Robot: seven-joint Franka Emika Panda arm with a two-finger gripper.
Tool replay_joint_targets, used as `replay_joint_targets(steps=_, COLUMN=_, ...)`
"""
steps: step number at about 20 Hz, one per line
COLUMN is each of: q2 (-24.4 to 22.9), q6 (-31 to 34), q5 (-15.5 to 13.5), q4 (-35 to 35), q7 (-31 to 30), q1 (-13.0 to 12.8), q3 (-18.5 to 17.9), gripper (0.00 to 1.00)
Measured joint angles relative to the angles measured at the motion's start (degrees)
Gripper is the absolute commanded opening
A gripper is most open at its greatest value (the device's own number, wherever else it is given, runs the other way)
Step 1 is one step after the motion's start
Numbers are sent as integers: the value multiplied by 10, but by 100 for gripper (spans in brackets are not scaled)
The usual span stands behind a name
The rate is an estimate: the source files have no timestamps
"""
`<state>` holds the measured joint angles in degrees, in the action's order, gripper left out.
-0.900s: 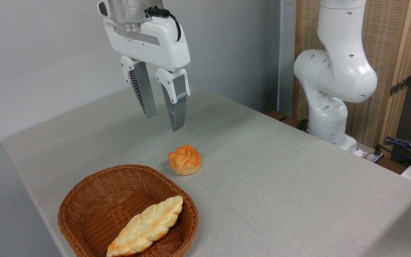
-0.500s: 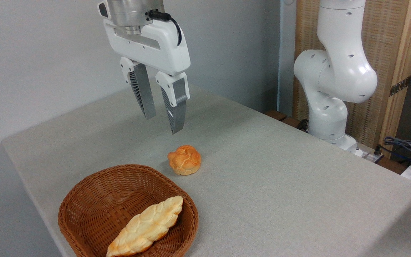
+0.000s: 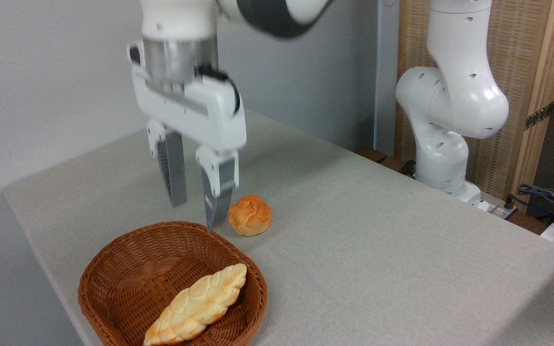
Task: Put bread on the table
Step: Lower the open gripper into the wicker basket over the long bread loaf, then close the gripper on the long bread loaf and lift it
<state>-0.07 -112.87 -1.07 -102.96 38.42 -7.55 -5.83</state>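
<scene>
At the near left you have the basket (image 3: 128, 269), brown wicker, sitting on the grey table (image 3: 378, 240) close to its near-left edge. Inside it lies the bread (image 3: 197, 305), the long pale braided loaf, resting on the basket floor along a diagonal: one pointed end reaches up toward the right part of the rim, the other points down toward the near rim at the bottom of the view. Nothing else is in the basket that you can see. Above the far rim of the basket hangs the gripper (image 3: 194, 215), fingers pointing straight down, empty, with the jaws fully open and a clear gap between them. Its fingertips are above the far rim and clear of the loaf, which lies nearer to you and lower. The picture is blurred around the gripper, so you cannot tell how far above the rim the tips are. Just right of the right finger, on the cloth, sits the bun (image 3: 249, 221), small, round and orange-brown, outside the basket and just beyond its far-right rim. Further right the table is plain cloth, and at the far right stands the arm's white base (image 3: 443, 158), off the table's far edge, with cables (image 3: 544, 197) beside it.
</scene>
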Motion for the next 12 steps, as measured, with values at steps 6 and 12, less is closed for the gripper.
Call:
replay_joint_targets(steps=6, q2=44, q6=-146, q5=26, q4=-84, q7=9, q1=0, q3=0, gripper=100)
replay_joint_targets(steps=12, q2=67, q6=-163, q5=78, q4=-108, q7=9, q1=0, q3=1, gripper=86)
